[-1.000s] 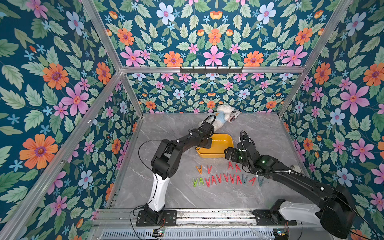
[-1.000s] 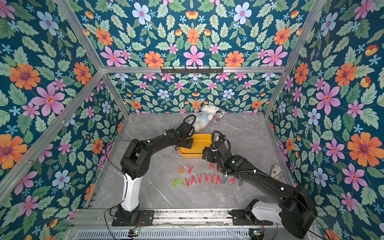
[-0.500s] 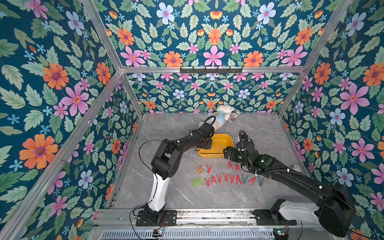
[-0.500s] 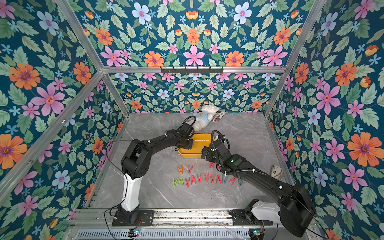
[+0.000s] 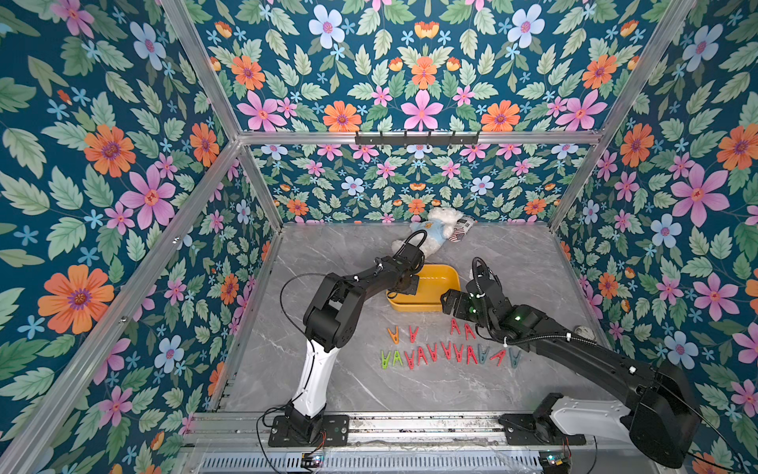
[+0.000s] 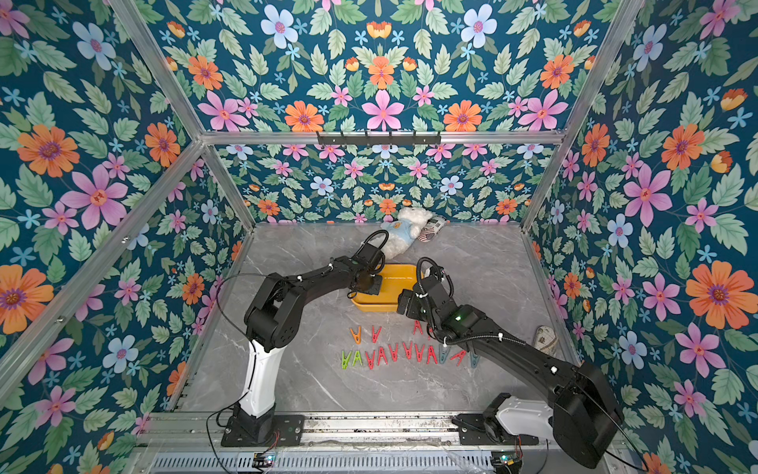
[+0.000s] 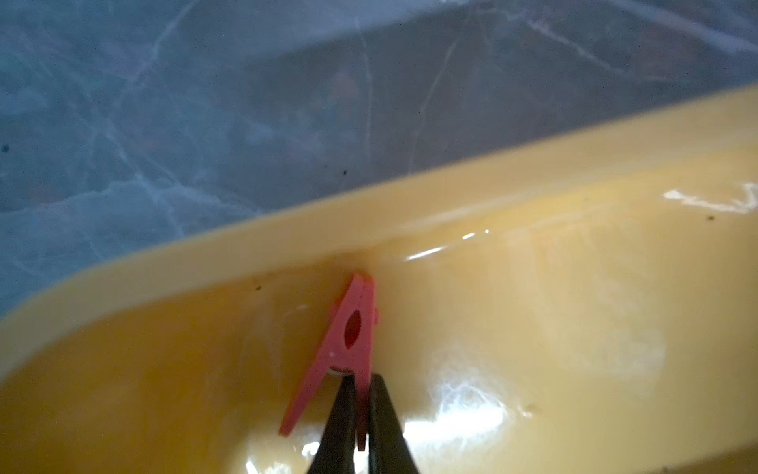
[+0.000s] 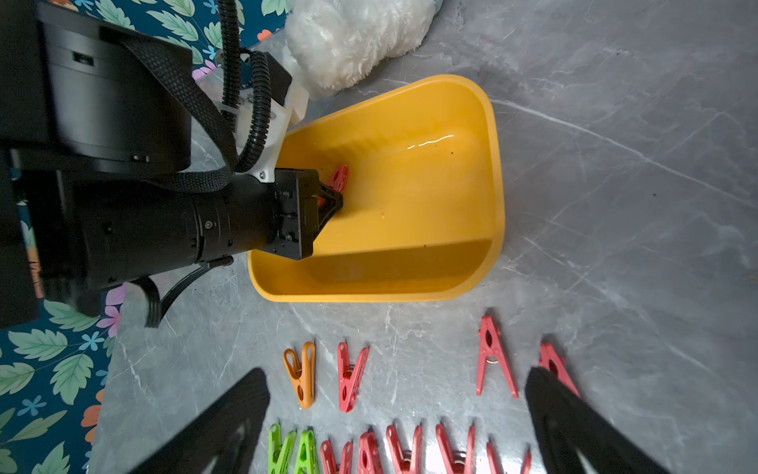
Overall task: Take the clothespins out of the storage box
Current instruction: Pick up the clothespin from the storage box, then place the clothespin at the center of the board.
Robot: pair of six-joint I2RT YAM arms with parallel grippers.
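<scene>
The yellow storage box [image 5: 414, 305] [image 6: 377, 307] [image 8: 369, 293] stands mid-table. My left gripper [image 7: 361, 385] [image 5: 410, 285] [image 8: 338, 197] reaches into it and is shut on one leg of a red clothespin [image 7: 348, 328] [image 8: 339, 177] that lies against the box's inner wall. No other clothespin shows in the box. Several clothespins [image 5: 447, 353] [image 6: 410, 353], mostly red, with green, grey-blue and an orange one [image 8: 301, 375], lie in rows on the table in front of the box. My right gripper [image 8: 396, 373] [image 5: 451, 301] hangs open over those rows, by the box's near right corner, holding nothing.
A white plush bear [image 5: 434, 234] and a small patterned pouch [image 5: 461, 230] lie against the back wall behind the box. Another small patterned object [image 6: 545, 338] sits by the right wall. Floral walls close in the grey marble table [image 5: 369, 385] on three sides.
My left gripper's jaws have closed onto the red clothespin inside the box. The right arm has barely moved and stays open.
</scene>
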